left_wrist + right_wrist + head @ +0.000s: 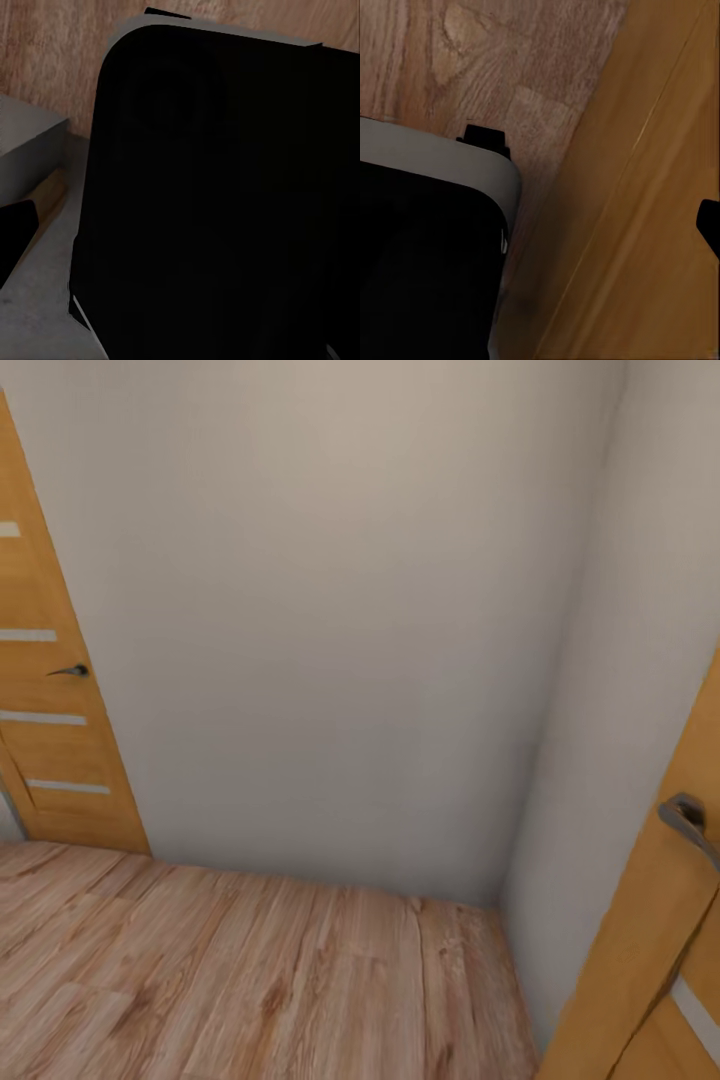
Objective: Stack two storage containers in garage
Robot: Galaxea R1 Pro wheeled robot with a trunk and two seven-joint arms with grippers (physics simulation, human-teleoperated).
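Corner of a room. Two plain off-white walls [330, 620] meet in a vertical corner right of centre, evenly and softly lit. Light wood plank floor [250, 980] with visible grain runs up to both walls. At the left edge, a honey-coloured wooden door [55, 750] with four pale horizontal inset strips and a dark lever handle [70, 671]. At the lower right, a second door [650, 960] of the same wood, with a grey lever handle [688, 822].

Both wooden doors [50, 690] [660, 960] are cut off by the frame's edges.
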